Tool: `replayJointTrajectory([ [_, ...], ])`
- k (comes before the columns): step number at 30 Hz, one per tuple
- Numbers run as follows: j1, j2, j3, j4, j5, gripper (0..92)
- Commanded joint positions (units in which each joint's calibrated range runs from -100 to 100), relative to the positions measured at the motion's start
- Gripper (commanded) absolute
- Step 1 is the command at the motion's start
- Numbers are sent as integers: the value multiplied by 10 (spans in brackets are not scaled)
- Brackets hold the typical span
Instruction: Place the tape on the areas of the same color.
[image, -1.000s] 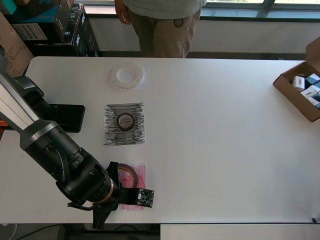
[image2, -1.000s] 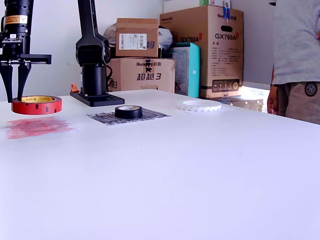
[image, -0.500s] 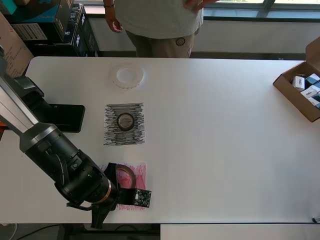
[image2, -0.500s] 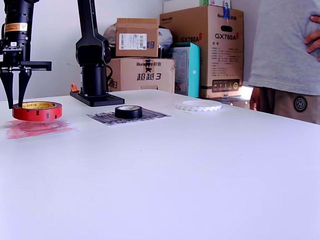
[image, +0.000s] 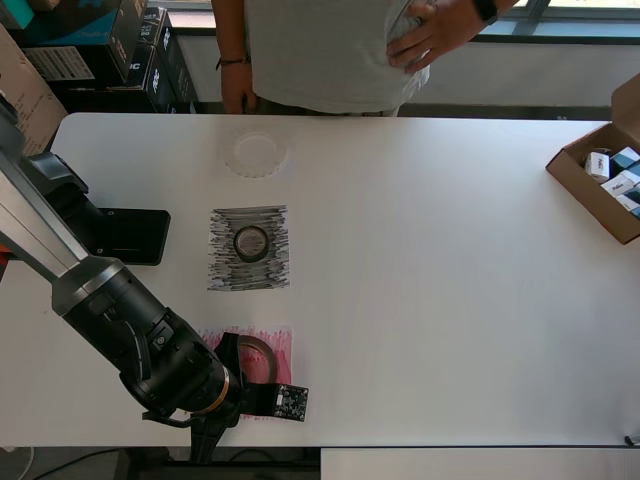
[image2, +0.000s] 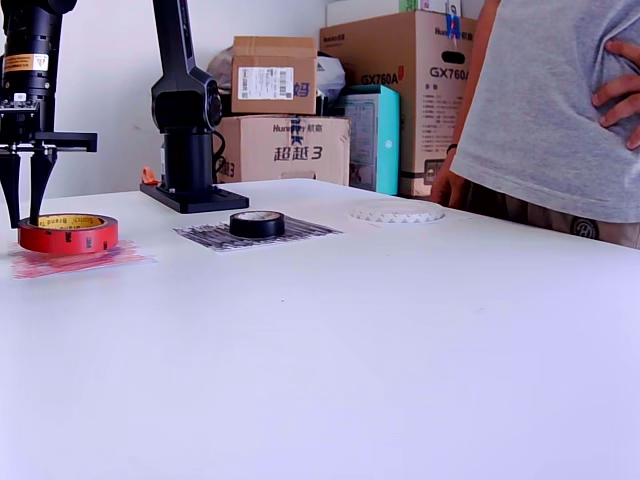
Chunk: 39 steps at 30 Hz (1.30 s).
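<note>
Tape rolls, three in count: red roll (image2: 68, 234) on red patch (image2: 80, 260) at exterior view's left, black roll (image2: 257, 223) on black patch (image2: 300, 231), white ring (image2: 397, 212) far right on a faint white patch. Three patches, one gripper (image2: 25, 205). Jaws pinching red roll's wall, one finger inside the core. Probably light, stiff, smooth-sided; best gripped across the wall.
</note>
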Motion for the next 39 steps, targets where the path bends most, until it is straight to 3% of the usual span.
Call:
replayJointTrajectory([
  [1,3,-1,3,-3,-5,0],
  [6,7,-1,4,-3,-6,40],
  [11,9,-1,5,-13,-7,279],
  [14,9,-1,5,-18,-26,371],
  [30,22,-57,-36,-14,-28,376],
  [39,132,-227,-58,-13,-13,376],
])
